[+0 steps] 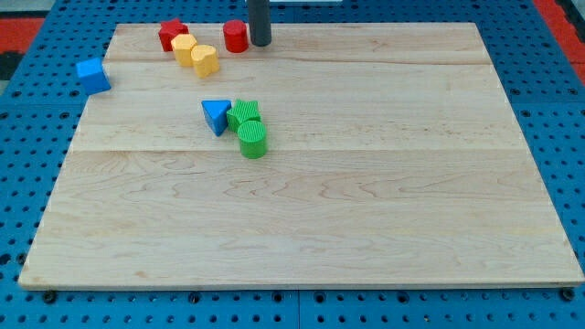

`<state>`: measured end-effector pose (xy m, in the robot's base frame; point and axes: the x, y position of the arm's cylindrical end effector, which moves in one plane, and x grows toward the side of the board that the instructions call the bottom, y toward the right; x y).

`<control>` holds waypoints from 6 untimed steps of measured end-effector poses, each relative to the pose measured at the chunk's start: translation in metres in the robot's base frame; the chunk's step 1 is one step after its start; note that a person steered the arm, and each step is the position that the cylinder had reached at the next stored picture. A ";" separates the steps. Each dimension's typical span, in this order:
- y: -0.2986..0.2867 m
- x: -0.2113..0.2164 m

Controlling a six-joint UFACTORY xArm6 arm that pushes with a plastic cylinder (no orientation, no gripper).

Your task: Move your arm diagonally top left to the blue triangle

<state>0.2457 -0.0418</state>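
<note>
The blue triangle (216,115) lies left of the board's middle, touching a green block (244,113) on its right. A green cylinder (253,140) sits just below that green block. My tip (261,41) is at the view's top, right beside the red cylinder (236,37), well above and a little to the right of the blue triangle. The rod runs up out of the frame.
A red block (172,35) and two yellow blocks (185,48) (205,59) cluster at the top left. A blue cube (92,75) sits at the board's left edge. The wooden board (366,201) rests on a blue pegboard table.
</note>
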 end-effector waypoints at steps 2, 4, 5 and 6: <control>0.045 0.022; 0.045 0.053; -0.030 0.061; -0.065 0.095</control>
